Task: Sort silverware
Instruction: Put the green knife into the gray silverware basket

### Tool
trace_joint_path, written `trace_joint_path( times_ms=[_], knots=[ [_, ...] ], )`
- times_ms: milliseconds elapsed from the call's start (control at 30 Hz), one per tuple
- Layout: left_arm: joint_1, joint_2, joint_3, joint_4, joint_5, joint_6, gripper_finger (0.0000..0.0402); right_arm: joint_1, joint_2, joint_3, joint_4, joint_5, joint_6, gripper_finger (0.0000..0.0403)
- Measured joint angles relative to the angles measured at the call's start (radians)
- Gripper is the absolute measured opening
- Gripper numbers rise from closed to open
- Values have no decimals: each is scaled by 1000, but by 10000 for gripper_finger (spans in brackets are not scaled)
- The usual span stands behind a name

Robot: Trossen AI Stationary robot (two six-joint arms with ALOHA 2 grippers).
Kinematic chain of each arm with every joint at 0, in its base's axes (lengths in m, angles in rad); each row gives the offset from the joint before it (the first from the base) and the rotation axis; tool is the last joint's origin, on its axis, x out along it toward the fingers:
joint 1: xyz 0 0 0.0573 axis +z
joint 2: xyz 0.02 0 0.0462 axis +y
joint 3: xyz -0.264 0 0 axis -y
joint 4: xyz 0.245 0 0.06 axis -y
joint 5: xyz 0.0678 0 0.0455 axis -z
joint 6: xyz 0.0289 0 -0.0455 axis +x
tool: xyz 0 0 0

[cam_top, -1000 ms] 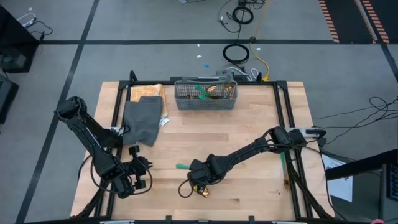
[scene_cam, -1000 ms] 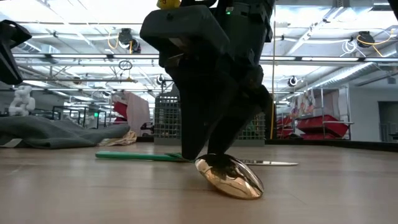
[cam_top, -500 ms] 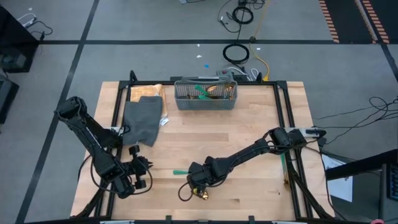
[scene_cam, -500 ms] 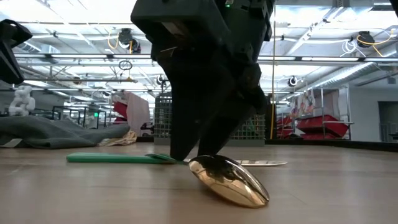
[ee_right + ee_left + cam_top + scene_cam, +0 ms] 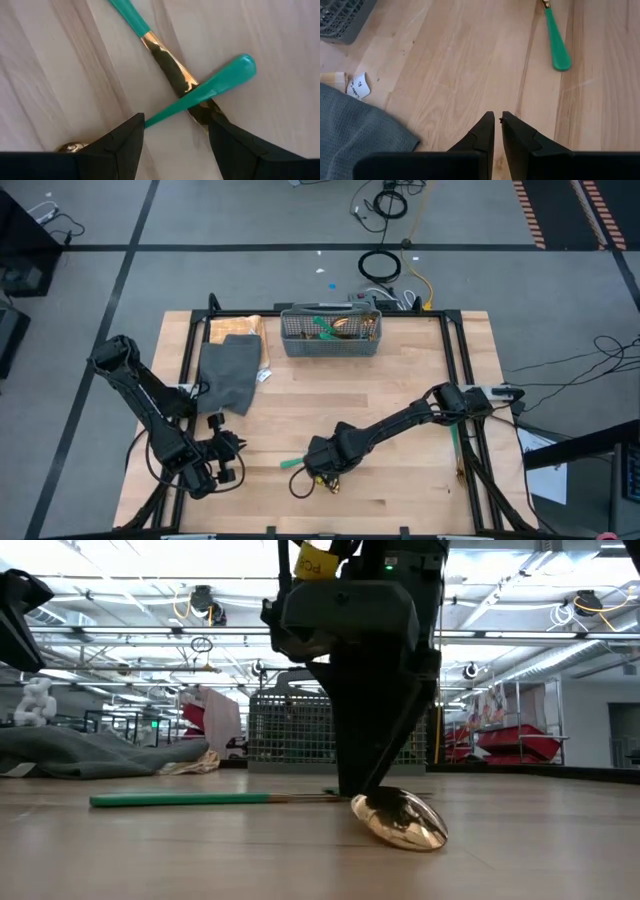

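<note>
Green-handled spoon (image 5: pixel 200 92) between right fingers (image 5: pixel 120 145), crossing knife (image 5: pixel 165 55)

Right arm stretched across the table, its gripper (image 5: pixel 325 477) low at the front, fingers (image 5: pixel 122 145) spread apart. Left gripper (image 5: pixel 226 458) waits front-left, fingers (image 5: pixel 484 135) nearly together

A grey folded cloth (image 5: pixel 229 373) lies on the wooden table (image 5: pixel 400 395), just left of the grey mesh basket (image 5: pixel 331 333); a small paper scrap (image 5: pixel 264 375) rests beside the cloth.
</note>
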Motion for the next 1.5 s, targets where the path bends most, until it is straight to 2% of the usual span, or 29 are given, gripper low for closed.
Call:
trace_joint_path(
  times_ms=[233,400,633,867,1167,1500],
  knots=[
    [0,0,0,0,0,0,44,-9,-6,18,3,6,-79,210],
    [0,0,0,0,0,0,44,-10,-22,123,-56,21,-165,210],
    [0,0,0,-1,-5,-1,44,-3,-23,187,-27,94,-470,210],
    [0,0,0,0,-5,-7,44,-29,7,182,77,80,-706,210],
    [0,0,0,0,-5,-7,44,-74,53,182,109,-54,-741,210],
    [0,0,0,-1,-5,-8,44,-70,129,184,114,-93,-741,210]
  ],
)
